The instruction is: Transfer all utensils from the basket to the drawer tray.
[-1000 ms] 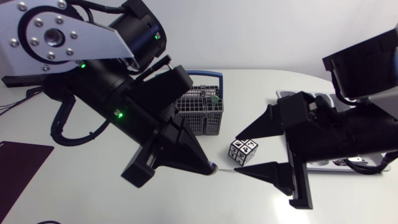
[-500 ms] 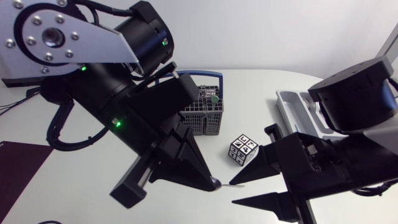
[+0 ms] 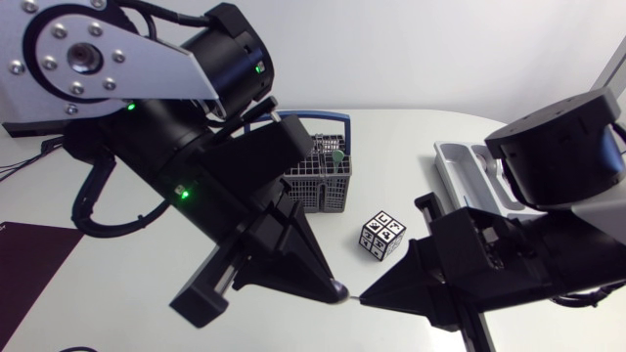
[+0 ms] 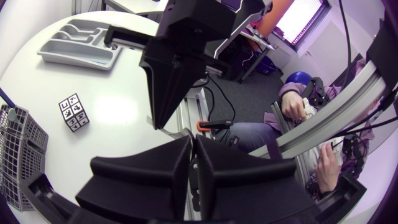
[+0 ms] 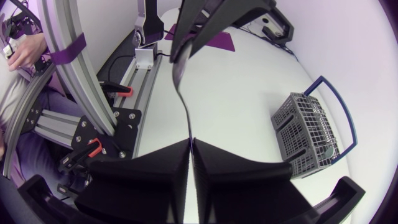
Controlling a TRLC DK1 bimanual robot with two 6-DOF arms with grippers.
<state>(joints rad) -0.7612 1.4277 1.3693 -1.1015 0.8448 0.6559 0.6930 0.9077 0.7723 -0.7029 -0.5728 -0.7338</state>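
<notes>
The white surface (image 3: 117, 313) carries everything. The left arm (image 3: 176, 137) comes in from the upper left and slants down across the middle. The right arm (image 3: 548, 166) comes in from the right and points back toward it, so the two sets of jaws meet tip to tip near the front of the surface.

The left jaws are closed on one end of a slim utensil (image 3: 340, 289). The right jaws are closed on its other end, so both arms grip it at once. In the right wrist view the utensil (image 5: 181, 93) runs as a thin dark strip straight ahead from the right jaws to the left jaws. It is clear of both the basket and the tray. What kind of utensil it is cannot be told.

The grey tray (image 3: 460, 156) lies at the right, partly hidden behind the right arm. In the left wrist view the tray (image 4: 81, 43) lies beyond the right arm.

The wire basket (image 3: 318, 186), with a blue handle, stands behind the jaws, partly covered by the left arm. Some items stand in it, too small to tell apart.

A dark purple mat (image 3: 29, 254) lies at the left edge.

A small cube (image 3: 383, 237) with black-and-white markers sits between basket and tray, near the right jaws.
</notes>
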